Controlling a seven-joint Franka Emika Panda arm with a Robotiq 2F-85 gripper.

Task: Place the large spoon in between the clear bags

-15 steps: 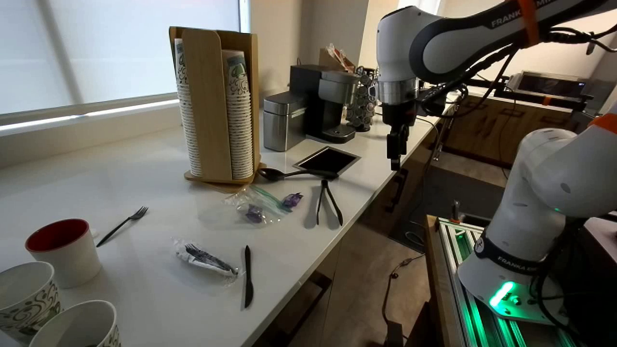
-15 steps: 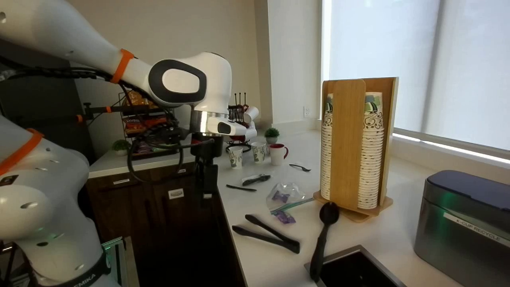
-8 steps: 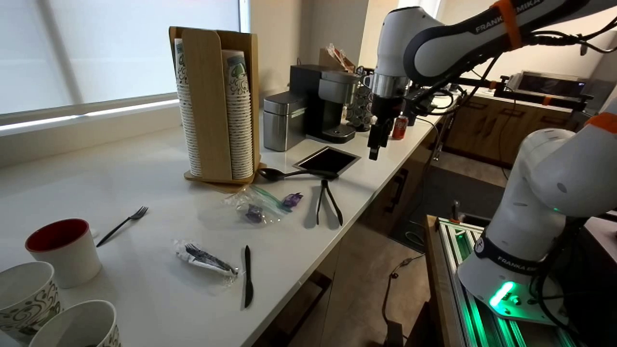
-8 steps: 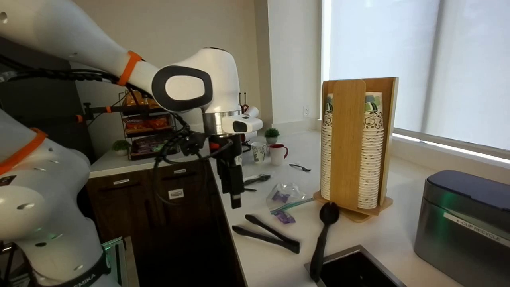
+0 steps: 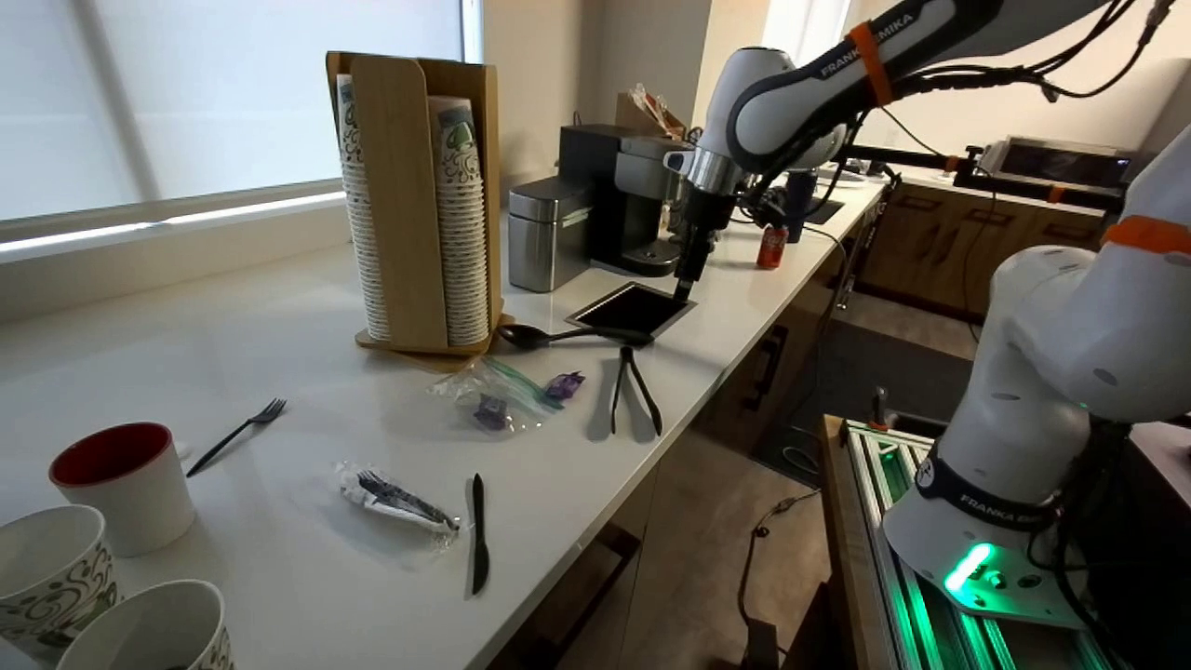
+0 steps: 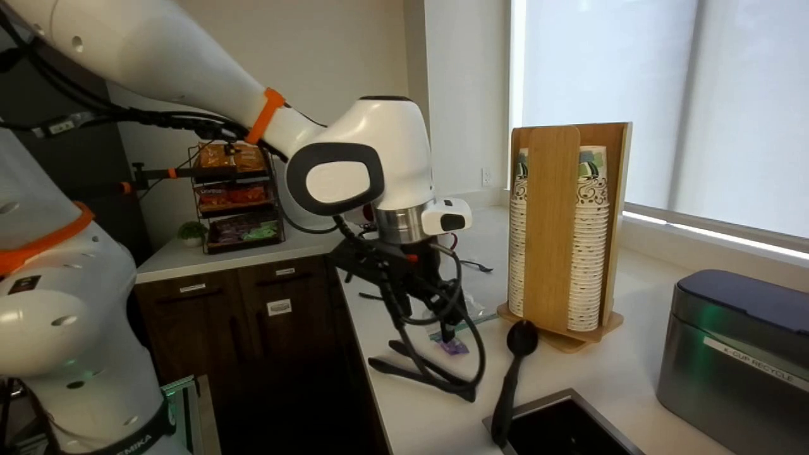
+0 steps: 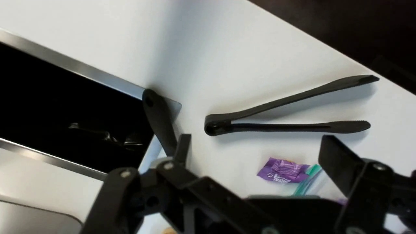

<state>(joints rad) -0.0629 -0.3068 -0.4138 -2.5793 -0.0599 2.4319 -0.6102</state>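
Standing farthest from the hand (image 7: 256,143), two patterned paper cups (image 5: 51,596) and a red-lined white mug (image 5: 144,507) fill the left of an exterior view. Next, also well apart from the hand, we see a black fork (image 5: 233,437) on the worktop (image 5: 288,577) and a clear bag (image 5: 391,509) around black cutlery (image 5: 414,505). A wooden dispenser (image 5: 400,205) of stacked cups (image 5: 462,242) rises across the worktop from the hand, followed by a black knife (image 5: 479,535), well apart from the hand. Nearer the hand lies a clear zip bag (image 5: 516,395), with a purple packet (image 7: 282,170) just beside its green seal. Then we come to the large spoon (image 5: 600,332), lower than the hand and apart from it: its bowl rests near the dispenser's base, and its handle crosses the corner of a metal-framed recess (image 7: 76,66). In our wrist view, that handle runs partly behind one side of the hand. Black tongs (image 7: 282,127), legs spread, lie near the hand, lower down, just beside the spoon's handle. Tilted above the worktop, the hand itself holds its two fingers (image 7: 182,149) wide apart. Beyond it, at the right, we spot a red can (image 5: 770,248) standing near the worktop's edge.
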